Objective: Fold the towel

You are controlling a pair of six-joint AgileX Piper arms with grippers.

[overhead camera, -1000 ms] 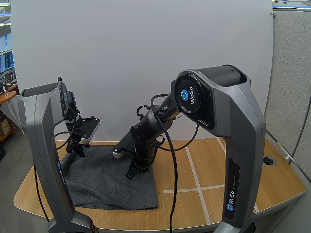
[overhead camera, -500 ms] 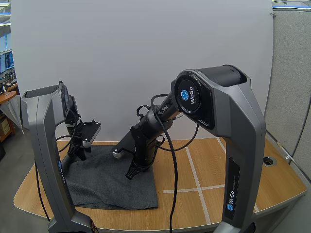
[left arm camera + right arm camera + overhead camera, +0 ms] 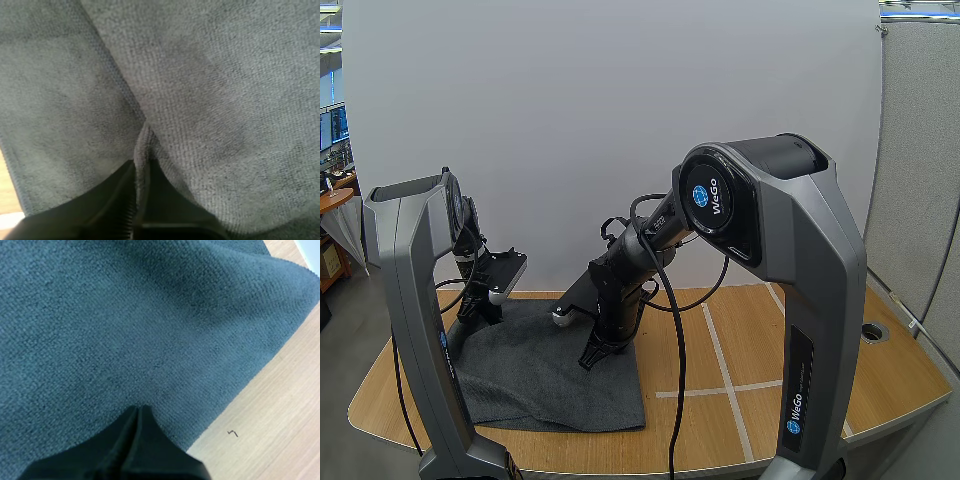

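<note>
The dark grey terry towel (image 3: pixel 550 375) lies spread over the near left part of the light wooden table (image 3: pixel 800 340), one layer of it lapped over another near my left side. My left gripper (image 3: pixel 142 167) is down at the towel's far left edge. Its two black fingers are clamped on a small raised ridge of cloth, and the pinched fold stands up between the tips where a hemmed edge runs in to meet them. My right gripper (image 3: pixel 139 412) points down onto the towel close to its right edge, with bare wood just beside it. Its fingers lie pressed together as one dark wedge, the tip at the cloth's surface; I cannot tell whether any cloth is caught in it. The towel's far right corner sits a little lifted off the wood
</note>
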